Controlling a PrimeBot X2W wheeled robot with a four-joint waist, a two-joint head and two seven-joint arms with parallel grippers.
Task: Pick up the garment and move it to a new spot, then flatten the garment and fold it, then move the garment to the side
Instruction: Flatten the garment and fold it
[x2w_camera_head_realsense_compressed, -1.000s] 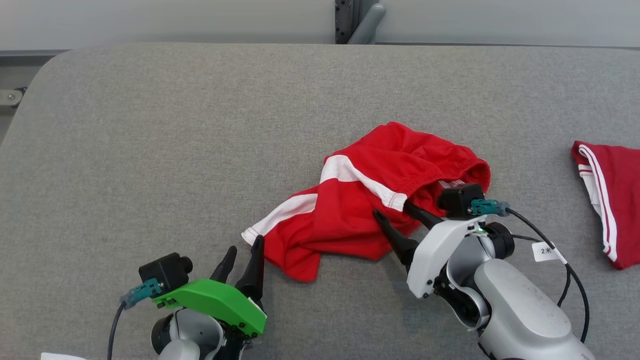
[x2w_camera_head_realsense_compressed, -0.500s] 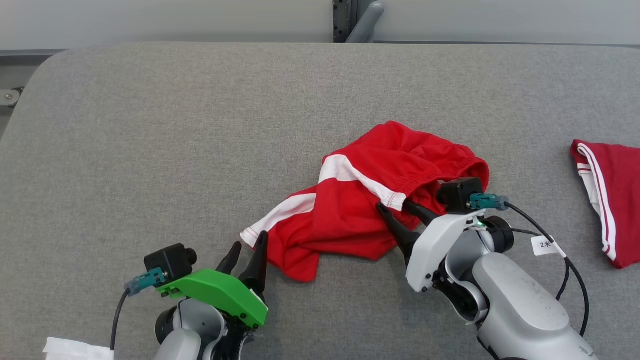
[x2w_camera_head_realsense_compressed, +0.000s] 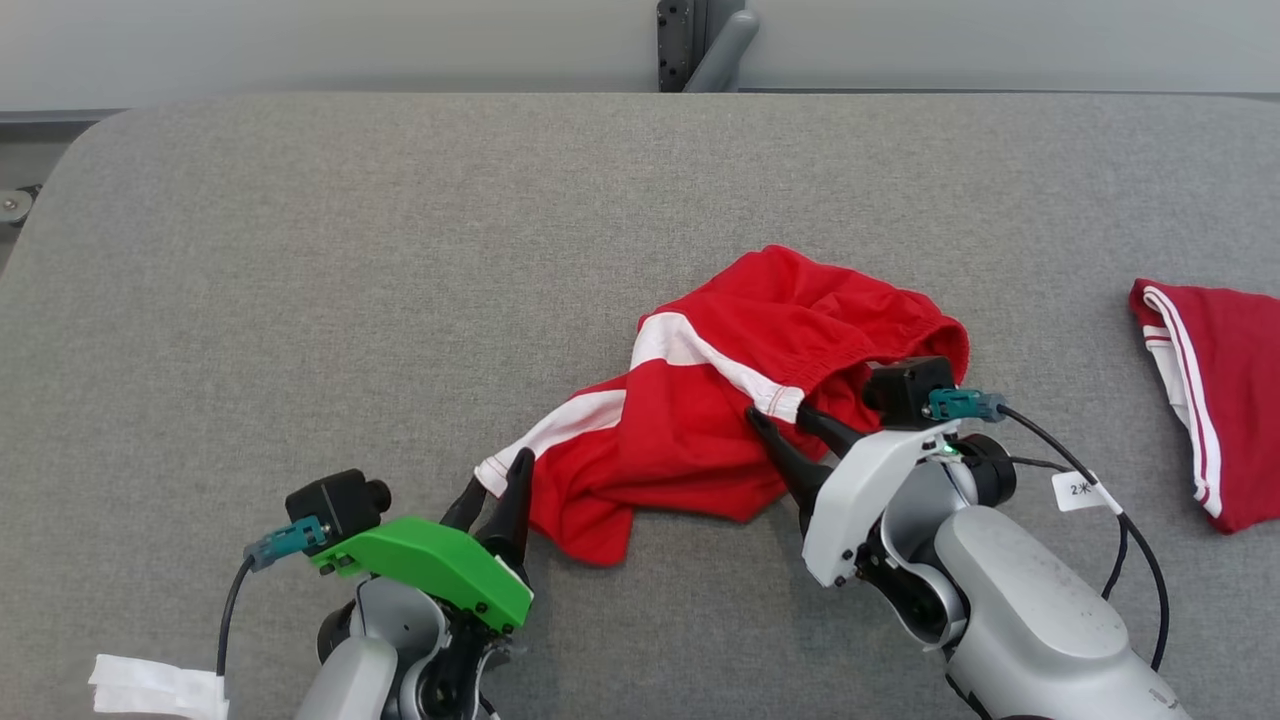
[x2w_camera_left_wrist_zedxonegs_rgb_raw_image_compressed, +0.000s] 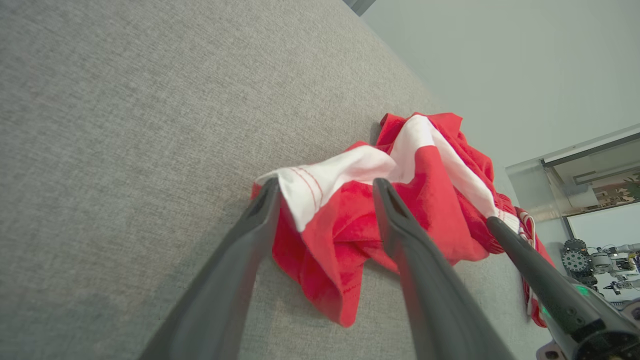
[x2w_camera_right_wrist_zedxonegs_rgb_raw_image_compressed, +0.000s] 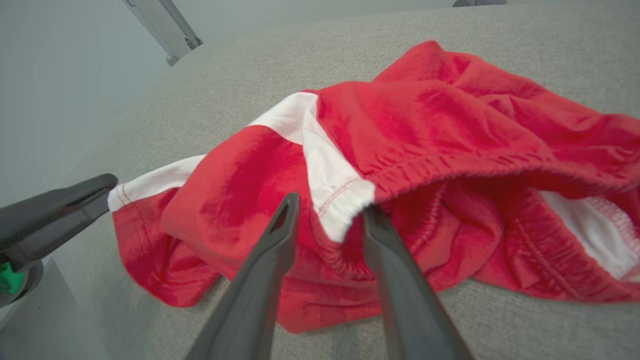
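Note:
The garment (x2w_camera_head_realsense_compressed: 720, 420) is a pair of red shorts with a white side stripe, crumpled in the middle of the grey padded table (x2w_camera_head_realsense_compressed: 400, 250). My left gripper (x2w_camera_head_realsense_compressed: 493, 480) stands open at its near left corner. In the left wrist view the white hem corner (x2w_camera_left_wrist_zedxonegs_rgb_raw_image_compressed: 310, 185) lies between the two wide-apart fingers (x2w_camera_left_wrist_zedxonegs_rgb_raw_image_compressed: 260, 210). My right gripper (x2w_camera_head_realsense_compressed: 778, 412) straddles the white end of the elastic waistband (x2w_camera_right_wrist_zedxonegs_rgb_raw_image_compressed: 340, 205). Its fingers (x2w_camera_right_wrist_zedxonegs_rgb_raw_image_compressed: 280, 225) stand fairly close together, with a gap still showing on one side of the cloth.
A second red garment with white stripes (x2w_camera_head_realsense_compressed: 1210, 390) lies at the table's right edge. A white scrap (x2w_camera_head_realsense_compressed: 150, 685) sits at the near left. A dark post (x2w_camera_head_realsense_compressed: 700, 45) rises behind the far edge. Bare grey surface spreads left of and beyond the shorts.
My left gripper has moved forward until its fingers straddle the hem corner. The right gripper's fingers have narrowed around the waistband end. The shorts have barely shifted.

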